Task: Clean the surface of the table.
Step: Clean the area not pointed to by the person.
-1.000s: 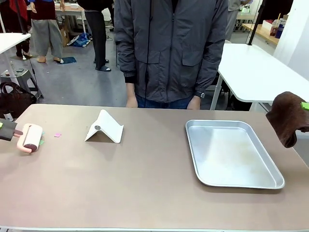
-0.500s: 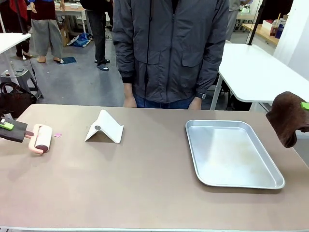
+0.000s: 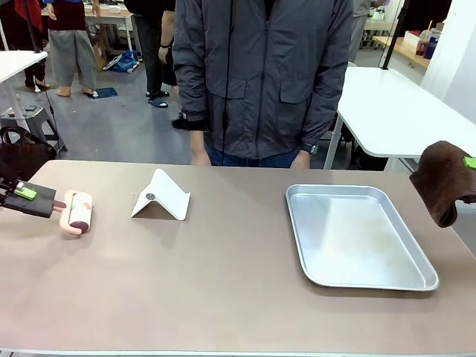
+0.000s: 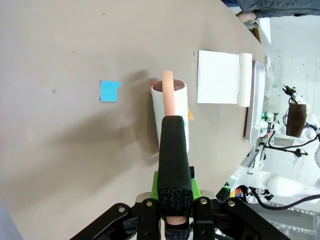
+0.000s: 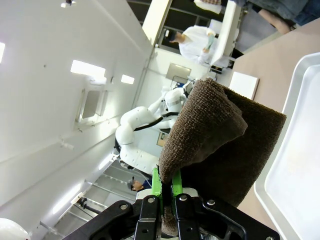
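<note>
Pink-ended lint roller (image 3: 76, 212) is sitting farther right than a second ago, on the tan table (image 3: 223, 290) that is spanning the frame, and is now nearer the white folded stand (image 3: 162, 196). At the left edge, the left gripper (image 3: 26, 195) is clamping the roller's pink handle. At the right edge, the right gripper (image 3: 468, 163) is staying where it was, pinching a brown cloth (image 3: 442, 182) that is hanging in the air by the table's side. At centre right, a silver tray (image 3: 362, 188) is lying with its metal floor bare. In the left wrist view, a blue paper scrap (image 4: 109, 91) is lying near the roller. Farther off, a person (image 3: 260, 74) in a grey jacket is standing at the table's far edge.
</note>
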{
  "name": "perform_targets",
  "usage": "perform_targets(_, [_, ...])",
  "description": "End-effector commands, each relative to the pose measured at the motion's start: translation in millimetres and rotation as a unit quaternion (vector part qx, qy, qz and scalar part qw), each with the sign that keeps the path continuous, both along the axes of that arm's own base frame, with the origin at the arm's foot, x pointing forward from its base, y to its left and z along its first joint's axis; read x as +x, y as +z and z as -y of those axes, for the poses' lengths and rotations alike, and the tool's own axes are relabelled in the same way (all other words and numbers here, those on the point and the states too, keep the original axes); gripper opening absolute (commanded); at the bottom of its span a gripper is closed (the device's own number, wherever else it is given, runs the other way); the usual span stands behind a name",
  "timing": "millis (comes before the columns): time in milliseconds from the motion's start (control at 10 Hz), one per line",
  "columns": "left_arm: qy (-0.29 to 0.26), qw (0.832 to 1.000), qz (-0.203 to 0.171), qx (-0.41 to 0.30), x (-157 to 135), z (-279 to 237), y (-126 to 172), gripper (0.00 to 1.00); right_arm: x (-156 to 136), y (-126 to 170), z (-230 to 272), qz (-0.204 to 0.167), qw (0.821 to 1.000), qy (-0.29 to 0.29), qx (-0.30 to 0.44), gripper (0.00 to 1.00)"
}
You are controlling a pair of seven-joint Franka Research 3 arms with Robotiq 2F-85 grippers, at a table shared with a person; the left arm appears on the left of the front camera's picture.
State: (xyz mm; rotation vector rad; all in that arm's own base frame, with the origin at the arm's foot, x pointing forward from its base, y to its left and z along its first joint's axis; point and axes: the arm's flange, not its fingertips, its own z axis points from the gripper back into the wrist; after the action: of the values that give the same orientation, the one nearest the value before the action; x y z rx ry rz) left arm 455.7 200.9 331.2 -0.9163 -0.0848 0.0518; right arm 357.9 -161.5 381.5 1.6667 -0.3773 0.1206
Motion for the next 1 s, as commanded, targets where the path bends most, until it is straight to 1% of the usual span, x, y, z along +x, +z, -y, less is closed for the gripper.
perform_targets(0, [-0.034, 0.998, -0.045, 0.029, -6, 16, -19, 0.22, -2, 6, 0, 0.007, 1.000, 0.000, 0.005, 0.09])
perform_targets(100, [-0.043, 0.997, -0.055, 0.031, 1, 23, -22, 0.22, -2, 6, 0, 0.007, 1.000, 0.000, 0.005, 0.09])
perform_targets(300, [-0.057, 0.994, -0.095, 0.012, 14, 32, -28, 0.22, -2, 6, 0, 0.007, 1.000, 0.000, 0.005, 0.09])
perform_targets(400, [-0.054, 0.993, -0.100, 0.023, 20, 34, -33, 0.22, -2, 6, 0, 0.007, 1.000, 0.000, 0.005, 0.09])
perform_targets(500, [-0.057, 0.993, -0.106, 0.017, 23, 38, -35, 0.22, -2, 6, 0, 0.007, 1.000, 0.000, 0.005, 0.09])
perform_targets(600, [-0.058, 0.993, -0.106, 0.010, 25, 44, -32, 0.22, -2, 6, 0, 0.007, 1.000, 0.000, 0.005, 0.09])
perform_targets(900, [-0.045, 0.995, -0.082, -0.021, 25, 42, -16, 0.22, -2, 6, 0, 0.007, 1.000, 0.000, 0.005, 0.09])
